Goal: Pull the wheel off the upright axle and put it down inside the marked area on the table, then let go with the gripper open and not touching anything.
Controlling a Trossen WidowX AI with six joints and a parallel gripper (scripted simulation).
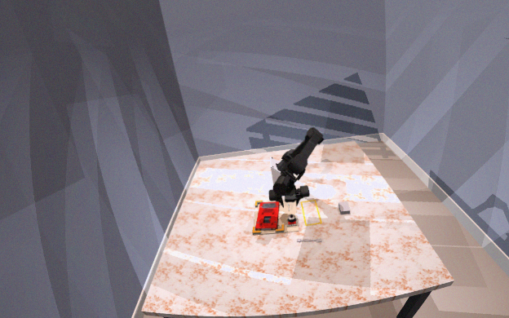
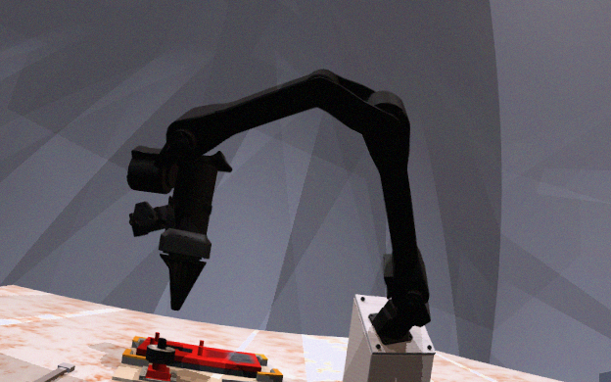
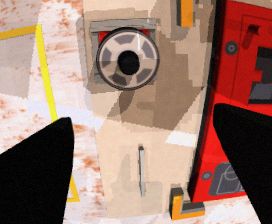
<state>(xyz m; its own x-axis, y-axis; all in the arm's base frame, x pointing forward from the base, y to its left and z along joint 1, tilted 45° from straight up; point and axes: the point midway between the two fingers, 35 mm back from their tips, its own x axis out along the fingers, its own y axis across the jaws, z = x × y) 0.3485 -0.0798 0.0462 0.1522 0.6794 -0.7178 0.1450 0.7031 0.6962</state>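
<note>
The wheel (image 1: 291,218) (image 2: 160,353) (image 3: 127,62) has a dark tyre and a grey spoked hub. It sits on the upright axle, on a red mount at the edge of a beige board (image 1: 287,228) (image 3: 123,156). The marked area is a yellow outlined rectangle (image 1: 303,213) (image 3: 43,70) on the table beside the board. My gripper (image 1: 291,200) (image 2: 177,294) (image 3: 144,120) is open and empty. It hangs well above the board and points down, with the wheel ahead of the fingertips in the wrist view.
A grey block (image 1: 343,207) lies beyond the rectangle. A thin grey tool (image 1: 309,240) (image 2: 62,368) lies nearer the front. The arm's base box (image 2: 388,343) stands behind.
</note>
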